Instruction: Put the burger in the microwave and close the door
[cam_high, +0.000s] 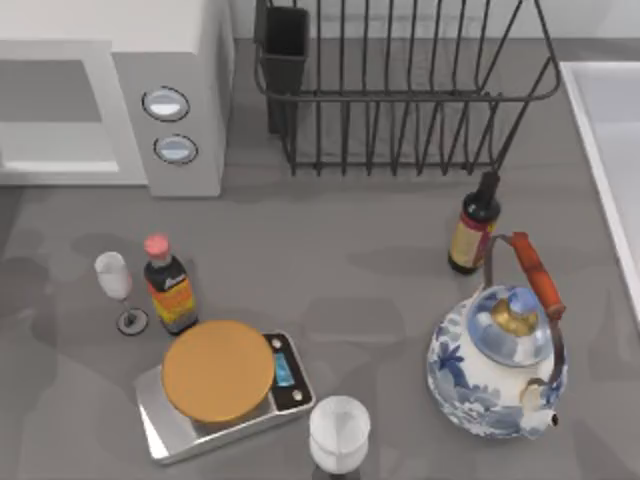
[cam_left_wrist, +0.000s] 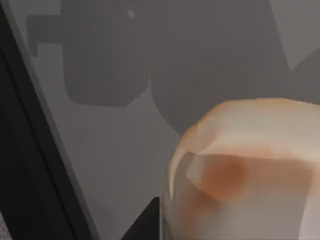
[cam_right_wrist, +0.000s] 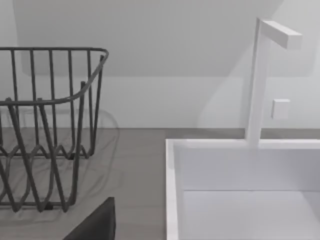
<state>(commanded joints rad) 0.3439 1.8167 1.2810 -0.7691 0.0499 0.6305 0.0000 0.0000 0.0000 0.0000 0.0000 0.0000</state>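
While the small round burger, pale in the middle with an orange-brown rim, sits close above the dark finger tip of the left gripper in the left wrist view, I cannot tell whether the fingers are clamped on it or spread. Grey flat surfaces lie beyond it.

At the far left stands the big white boxy microwave with two silver-rimmed dials. I cannot tell whether its front is open. If the burger is only lightly pinched, I judge it could slip on a fast swing or catch the cavity's edge.

Further right stand a clear stemmed glass, a red-capped dark sauce bottle and a silver kitchen scale carrying a flat orange disc. All are tall or loose, so a low arm could topple them.

The black wire dish rack, brown bottle and blue-and-white porcelain teapot stand well away from those fingers.

The right gripper is parked facing the rack and white sink, its grip unreadable.
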